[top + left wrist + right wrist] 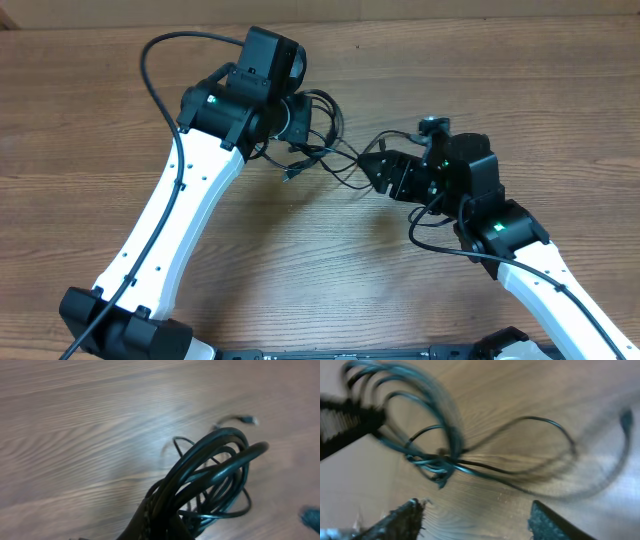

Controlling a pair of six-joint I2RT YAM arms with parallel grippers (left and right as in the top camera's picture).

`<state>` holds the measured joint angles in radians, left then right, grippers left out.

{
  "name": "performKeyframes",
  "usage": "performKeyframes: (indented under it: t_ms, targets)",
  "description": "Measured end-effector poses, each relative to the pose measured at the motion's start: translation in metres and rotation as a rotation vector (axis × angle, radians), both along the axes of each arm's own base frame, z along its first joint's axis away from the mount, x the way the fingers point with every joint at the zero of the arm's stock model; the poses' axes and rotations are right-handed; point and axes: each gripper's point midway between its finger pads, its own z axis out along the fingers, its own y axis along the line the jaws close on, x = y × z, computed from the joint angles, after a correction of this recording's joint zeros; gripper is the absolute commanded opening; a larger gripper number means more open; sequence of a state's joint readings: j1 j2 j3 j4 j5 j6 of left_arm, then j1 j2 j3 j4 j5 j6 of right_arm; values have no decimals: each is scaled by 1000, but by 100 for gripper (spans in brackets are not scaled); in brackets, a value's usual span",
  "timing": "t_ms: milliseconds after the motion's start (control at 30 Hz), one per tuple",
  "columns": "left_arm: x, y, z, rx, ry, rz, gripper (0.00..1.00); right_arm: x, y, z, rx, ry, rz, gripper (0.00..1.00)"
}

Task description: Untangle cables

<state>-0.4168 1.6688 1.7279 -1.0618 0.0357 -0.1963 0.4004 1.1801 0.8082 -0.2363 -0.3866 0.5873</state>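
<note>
1. Clamped coiled black cables [210,475] in left tool [300,125], shut tight on the bundle, at 12 o'clock over the worktop [100,100].
2. Held right tool [475,515] wide apart and empty, beside loose strands at 3 o'clock.
3. Judged light, limp and snag-prone; best taken near a free plug end [247,420].

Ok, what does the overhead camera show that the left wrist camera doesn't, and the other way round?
Only overhead: the left arm and the right arm, with the right gripper close beside the cables. Only left wrist: the cables' loops up close, strand by strand, where the left arm partly hides them from above. Both: the black cables bunched together and the wooden table.
</note>
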Motion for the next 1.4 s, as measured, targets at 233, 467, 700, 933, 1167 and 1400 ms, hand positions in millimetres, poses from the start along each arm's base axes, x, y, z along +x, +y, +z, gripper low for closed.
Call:
performKeyframes:
  t_ms: [233, 467, 700, 933, 1167, 1400]
  targets:
    - [-22, -29, -2, -44, 22, -309, 4, -12, 32, -30, -177, -131, 257, 64]
    - [-21, -35, 1, -53, -7, -374, 4, -23, 43, -57, -232, -95, 348, 4]
    - [-5, -7, -3, 77, -31, -230, 4, -2, 3, -34, -110, 15, 111, 4]
    - [8, 20, -2, 86, -27, 89, 4, 6, -37, 9, 16, 10, -84, 25]
    - [2, 23, -6, -78, 69, 402, 4, 2, -35, -5, 82, 156, -137, 100]
    - [-4, 8, -7, -256, 173, 555, 4, 4, -24, -1, 223, 267, -163, 98]
